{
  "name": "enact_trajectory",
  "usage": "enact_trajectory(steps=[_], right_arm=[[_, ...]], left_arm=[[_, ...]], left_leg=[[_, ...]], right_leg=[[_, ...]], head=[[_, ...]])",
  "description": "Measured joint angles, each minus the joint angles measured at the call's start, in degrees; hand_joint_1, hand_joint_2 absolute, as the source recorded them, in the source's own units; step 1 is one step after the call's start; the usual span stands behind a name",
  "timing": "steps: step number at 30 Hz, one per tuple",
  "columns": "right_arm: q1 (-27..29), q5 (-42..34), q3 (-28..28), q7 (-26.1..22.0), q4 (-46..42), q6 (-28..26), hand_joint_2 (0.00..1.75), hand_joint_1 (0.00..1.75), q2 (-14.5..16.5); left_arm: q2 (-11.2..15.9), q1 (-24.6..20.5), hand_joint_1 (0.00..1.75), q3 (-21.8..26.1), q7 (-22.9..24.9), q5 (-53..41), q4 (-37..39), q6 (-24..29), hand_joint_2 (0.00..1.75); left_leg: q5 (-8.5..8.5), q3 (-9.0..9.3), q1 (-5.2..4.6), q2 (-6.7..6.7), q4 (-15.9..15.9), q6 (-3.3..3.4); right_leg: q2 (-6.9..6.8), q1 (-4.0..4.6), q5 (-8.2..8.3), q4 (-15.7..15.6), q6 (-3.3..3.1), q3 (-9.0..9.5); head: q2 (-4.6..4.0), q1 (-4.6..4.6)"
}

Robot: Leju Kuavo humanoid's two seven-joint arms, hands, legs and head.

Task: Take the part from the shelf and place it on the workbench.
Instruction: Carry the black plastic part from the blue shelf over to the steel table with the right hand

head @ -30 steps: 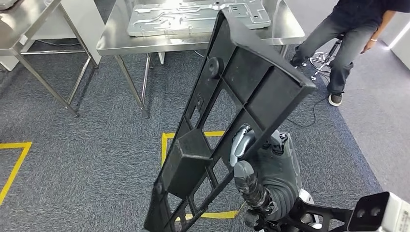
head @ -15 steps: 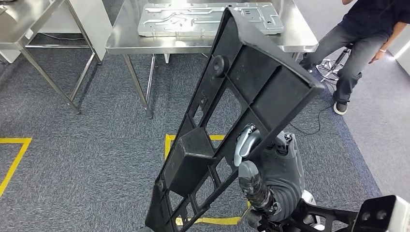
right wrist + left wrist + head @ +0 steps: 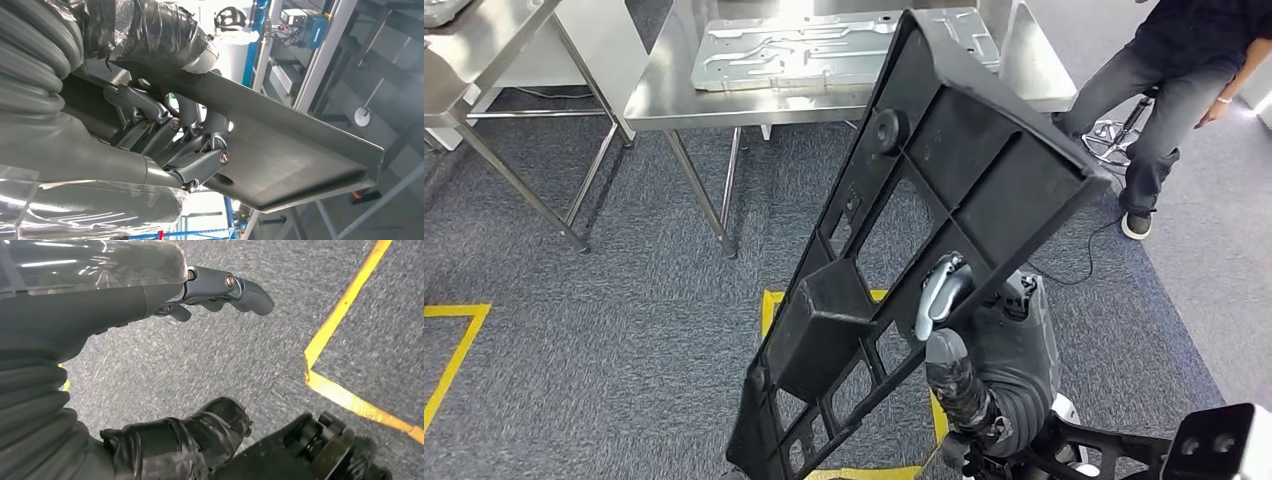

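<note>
No readable writing or brand on anything. Right hand (image 3: 984, 345) grips the black ribbed part (image 3: 924, 240), fingers (image 3: 192, 142) hooked through its frame, holding it tilted up over the grey carpet (image 3: 624, 330) short of the steel workbench (image 3: 664, 90). Left hand (image 3: 150, 290) hangs over carpet holding nothing, fingers apart. A stamped metal plate (image 3: 824, 45) lies on the workbench; a seated person (image 3: 1174, 90) is beside it. Versus a second ago the whole view has shifted, so the camera moved; the part sits slightly further right in frame.

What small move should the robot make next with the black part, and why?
Probably keep walking toward the steel workbench. The right hand holds the black part upright, over carpet, short of the table, where a metal plate lies.
</note>
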Motion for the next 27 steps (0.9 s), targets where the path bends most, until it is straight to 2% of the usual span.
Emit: enact_trajectory(steps=[1, 3, 5, 7, 8, 9, 11, 12, 13, 14, 16, 17, 18, 20, 22, 23, 24, 26, 27], right_arm=[[0.01, -0.02, 0.0, -0.02, 0.02, 0.0, 1.75, 1.73, 0.01], [-0.01, -0.2, -0.01, -0.06, 0.04, 0.02, 1.75, 1.73, 0.02], [-0.05, -0.6, -0.02, -0.08, 0.1, 0.09, 1.75, 1.73, 0.02], [-0.15, -1.07, -0.07, -0.12, 0.16, 0.22, 1.75, 1.73, 0.05], [-0.27, -1.29, -0.1, -0.18, 0.21, 0.35, 1.75, 1.73, 0.07], [-0.36, -1.48, -0.12, -0.23, 0.3, 0.49, 1.75, 1.73, 0.09], [-0.43, -1.78, -0.13, -0.3, 0.59, 0.84, 1.75, 1.73, 0.1], [-0.4, -1.87, -0.13, -0.3, 0.78, 1.01, 1.75, 1.73, 0.11], [-0.38, -1.95, -0.13, -0.3, 0.98, 1.16, 1.75, 1.73, 0.14], [-0.39, -2.01, -0.13, -0.3, 1.18, 1.27, 1.75, 1.73, 0.16], [-0.42, -2.09, -0.13, -0.31, 1.58, 1.37, 1.75, 1.73, 0.25], [-0.49, -2.13, -0.13, -0.31, 1.75, 1.38, 1.75, 1.73, 0.33], [-0.55, -2.16, -0.13, -0.31, 1.9, 1.39, 1.75, 1.73, 0.45], [-0.72, -2.2, -0.13, -0.32, 2.13, 1.51, 1.75, 1.73, 0.73], [-0.8, -2.21, -0.13, -0.32, 2.34, 1.74, 1.75, 1.73, 1.0], [-0.9, -2.21, -0.13, -0.32, 2.44, 1.85, 1.75, 1.73, 1.16], [-1.02, -2.22, -0.13, -0.32, 2.52, 1.97, 1.75, 1.73, 1.34], [-1.23, -2.22, -0.13, -0.32, 2.73, 2.16, 1.75, 1.73, 1.61], [-1.25, -2.22, -0.13, -0.32, 2.88, 2.22, 1.75, 1.73, 1.7]], left_arm=[[0.01, 0.0, 0.0, 0.0, 0.0, 0.04, 0.01, 0.02, 1.75], [0.04, -0.03, 0.0, 0.0, 0.0, 0.15, 0.04, 0.08, 1.75], [0.09, 0.07, 0.0, 0.0, 0.01, 0.44, 0.09, 0.15, 1.75], [0.13, 0.17, 0.0, 0.0, 0.01, 0.71, 0.11, 0.21, 1.75], [0.14, 0.1, 0.0, 0.0, 0.01, 0.79, 0.11, 0.24, 1.75], [0.13, -0.01, 0.0, 0.0, 0.0, 0.92, 0.11, 0.25, 1.75], [0.11, -0.17, 0.0, 0.0, 0.01, 1.31, 0.11, 0.26, 1.75], [0.1, -0.15, 0.0, 0.0, 0.01, 1.55, 0.11, 0.26, 1.75], [0.1, -0.1, 0.0, 0.0, 0.02, 1.77, 0.11, 0.26, 1.75], [0.1, -0.07, 0.0, 0.0, 0.02, 2.02, 0.11, 0.27, 1.75], [0.04, -0.05, 0.0, 0.0, 0.01, 2.31, 0.11, 0.28, 1.75], [0.0, -0.1, 0.0, 0.0, 0.0, 2.41, 0.12, 0.28, 1.75], [-0.04, -0.15, 0.0, 0.01, 0.01, 2.48, 0.13, 0.27, 1.75], [-0.05, -0.24, 0.0, 0.02, 0.03, 2.66, 0.13, 0.2, 1.75], [-0.04, -0.21, 0.0, 0.02, 0.14, 2.88, 0.14, 0.08, 1.75], [-0.04, -0.24, 0.0, 0.02, 0.21, 2.98, 0.15, 0.02, 1.75], [-0.04, -0.28, 0.0, 0.02, 0.28, 3.04, 0.15, -0.03, 1.75], [-0.05, -0.3, 0.0, 0.03, 0.37, 3.14, 0.15, -0.14, 1.75], [-0.05, -0.24, 0.0, 0.03, 0.4, 3.16, 0.16, -0.19, 1.75]], left_leg=[[2.28, 1.03, -0.12, 0.04, -3.59, 0.27], [4.02, 2.42, -0.54, 0.1, -8.3, 0.96], [3.62, 2.72, -0.83, 0.06, -8.9, 1.58], [4.01, 3.55, -0.51, 0.01, -9.51, 2.16], [3.93, 4.1, -0.35, 0.0, -9.95, 2.5], [3.76, 4.63, -0.24, 0.0, -10.27, 2.81], [3.11, 5.43, -0.37, -0.04, -10.38, 3.27], [2.7, 5.86, -0.44, -0.08, -10.38, 3.35], [2.27, 6.38, -0.5, -0.17, -10.38, 3.38], [1.8, 7.01, -0.54, -0.29, -10.37, 3.36], [0.83, 8.23, -0.61, -0.54, -10.35, 3.15], [0.35, 8.61, -0.72, -0.66, -10.21, 2.92], [0.02, 8.78, -0.77, -0.73, -10.19, 2.65], [-0.35, 8.93, -0.79, -0.8, -10.33, 2.07], [-0.88, 8.95, -0.68, -0.68, -10.09, 1.5], [-1.57, 8.36, -0.65, -0.58, -8.74, 1.17], [-2.6, 7.01, -0.55, -0.48, -6.21, 0.84], [-4.77, 2.64, -0.27, -0.28, 0.97, 0.28], [-5.05, 0.49, -0.13, -0.19, 3.81, 0.09]], right_leg=[[0.04, 0.03, -0.49, 0.0, 0.17, 0.68], [0.11, 0.14, -1.26, -0.07, 0.73, 1.29], [0.13, 0.29, -1.75, -0.39, 1.46, 1.45], [0.08, 0.3, -2.49, -0.1, 2.04, 1.63], [0.08, 0.33, -3.31, 1.48, 2.19, 0.96], [0.08, 0.31, -4.43, 4.24, 2.26, -0.5], [0.09, 0.38, -6.6, 11.72, 2.32, -5.19], [0.09, 0.39, -6.61, 14.28, 2.36, -7.28], [0.09, 0.39, -5.55, 15.0, 2.37, -8.54], [0.09, 0.38, -3.35, 13.5, 2.31, -8.74], [0.12, 0.47, 1.94, 6.46, 1.98, -6.77], [0.15, 0.57, 3.43, 3.09, 1.79, -5.55], [0.17, 0.68, 4.02, 1.04, 1.63, -4.74], [0.22, 0.88, 3.52, -0.17, 1.28, -4.15], [0.24, 0.56, 3.37, -0.65, 0.78, -3.54], [0.18, 0.37, 3.26, -1.0, 0.49, -3.05], [0.09, 0.19, 3.09, -1.27, 0.22, -2.51], [-0.07, 0.19, 2.49, -1.37, -0.1, -1.76], [-0.08, 0.18, 2.13, -1.35, -0.12, -1.39]], head=[[0.01, 0.05], [0.0, 0.08], [0.0, 0.1], [0.0, 0.22], [0.0, 0.35], [0.0, 0.48], [-0.01, 0.67], [-0.01, 0.66], [-0.01, 0.67], [-0.01, 0.66], [-0.01, 0.69], [-0.01, 0.71], [0.0, 0.71], [0.0, 0.68], [-0.01, 0.6], [0.0, 0.47], [0.01, 0.38], [0.01, 0.23], [0.01, 0.24]])
